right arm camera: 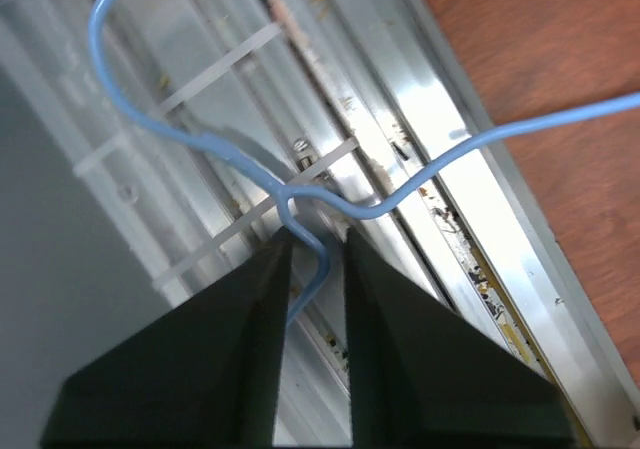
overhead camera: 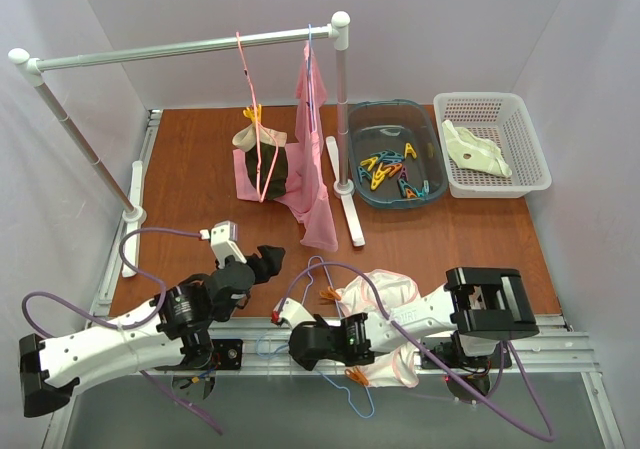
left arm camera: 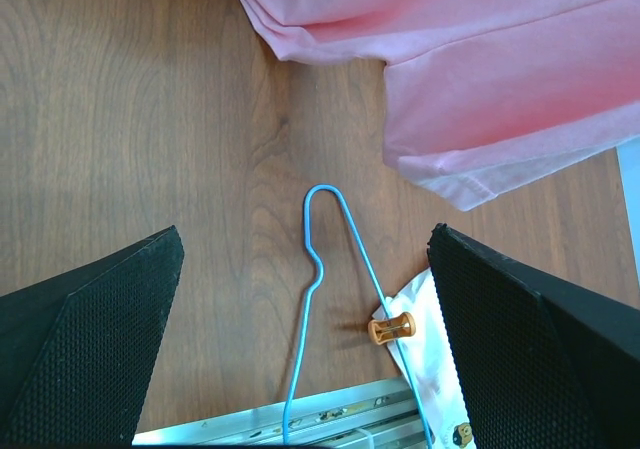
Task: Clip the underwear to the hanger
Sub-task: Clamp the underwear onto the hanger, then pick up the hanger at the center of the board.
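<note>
**Status: right gripper (right arm camera: 318, 257) set on hanger (right arm camera: 372, 209) wire; underwear (overhead camera: 388, 289) seen pegged**

Right wrist: the fingers were seen drawn close about the blue wire, just below its twisted bend. They sat over the aluminium rail (right arm camera: 450, 184) at the table edge. A sliver of gap showed beside the wire, so a firm clamp could not be confirmed. That spot was probably chosen because the bend would act as a stop against sliding.

Left wrist: the left gripper (left arm camera: 305, 234) was held wide apart with nothing between the pads. It hovered over one end of the hanger, which lay flat on the table (left arm camera: 140, 109). An orange peg (left arm camera: 390, 328) was seen on the wire, pinning a white corner of the underwear. The pose looked like a standby, likely so that end could be taken or steadied once the hanger was lifted. A pink garment (left arm camera: 500, 59) filled the top of the view.

Top: the underwear was found at the near edge, spread under the right arm and partly hidden by it. It was held to the hanger by two orange pegs, one toward each end. Clipping was judged done or nearly so. The hanger had not yet been hung on the rack (overhead camera: 190, 49). Spare pegs were left in the tub (overhead camera: 372, 119), well apart from both arms.
</note>
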{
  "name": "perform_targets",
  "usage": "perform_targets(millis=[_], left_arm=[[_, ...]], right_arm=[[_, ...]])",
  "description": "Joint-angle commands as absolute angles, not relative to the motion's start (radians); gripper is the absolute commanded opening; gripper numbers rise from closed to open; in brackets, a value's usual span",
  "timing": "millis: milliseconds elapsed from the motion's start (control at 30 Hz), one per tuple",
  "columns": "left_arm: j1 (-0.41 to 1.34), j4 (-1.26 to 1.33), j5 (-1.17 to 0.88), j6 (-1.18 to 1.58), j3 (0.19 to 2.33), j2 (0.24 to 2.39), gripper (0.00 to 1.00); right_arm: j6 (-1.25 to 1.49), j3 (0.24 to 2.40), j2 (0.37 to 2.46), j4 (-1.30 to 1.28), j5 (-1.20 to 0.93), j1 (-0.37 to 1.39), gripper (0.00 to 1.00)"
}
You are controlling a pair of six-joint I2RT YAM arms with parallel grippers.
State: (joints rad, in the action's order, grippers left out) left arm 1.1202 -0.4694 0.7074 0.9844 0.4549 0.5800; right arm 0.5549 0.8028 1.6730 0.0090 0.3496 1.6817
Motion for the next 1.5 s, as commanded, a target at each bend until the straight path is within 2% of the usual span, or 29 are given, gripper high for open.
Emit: perform_targets(millis=[0, 167, 467, 900, 1067, 1233, 1367, 1467], left_arm=[[1.114, -0.526, 0.732, 0.96, 0.491, 0.548, 0.9], [1.114, -0.545, 0.739, 0.946, 0.517, 0.505, 0.9], [1.115, -0.629, 0.821, 0.898, 0.637, 0.445, 0.9], [1.115, -0.707, 0.874, 0.838, 0.729, 0.383, 0.9], [1.115, -0.541, 0.751, 0.655, 0.707, 0.388, 0.85], [1.115, -0.35, 0.603, 0.497, 0.64, 0.354, 0.8], [1.115, -0.215, 0.442, 0.393, 0.574, 0.308, 0.69], [1.115, -0.131, 0.321, 0.335, 0.54, 0.279, 0.64]], right_arm=[[0.604, 0.834, 1.677, 0.009, 0.331, 1.672, 0.15], [0.62, 0.842, 1.678, -0.024, 0.337, 1.671, 0.01], [0.629, 0.842, 1.546, -0.107, 0.428, 1.671, 0.01], [0.618, 0.712, 1.12, -0.121, 0.374, 1.672, 0.01], [0.583, 0.692, 0.921, -0.118, 0.399, 1.672, 0.01], [0.49, 0.733, 0.824, -0.068, 0.457, 1.671, 0.01], [0.431, 0.742, 0.772, 0.04, 0.521, 1.672, 0.01], [0.399, 0.746, 0.736, 0.087, 0.573, 1.672, 0.01]])
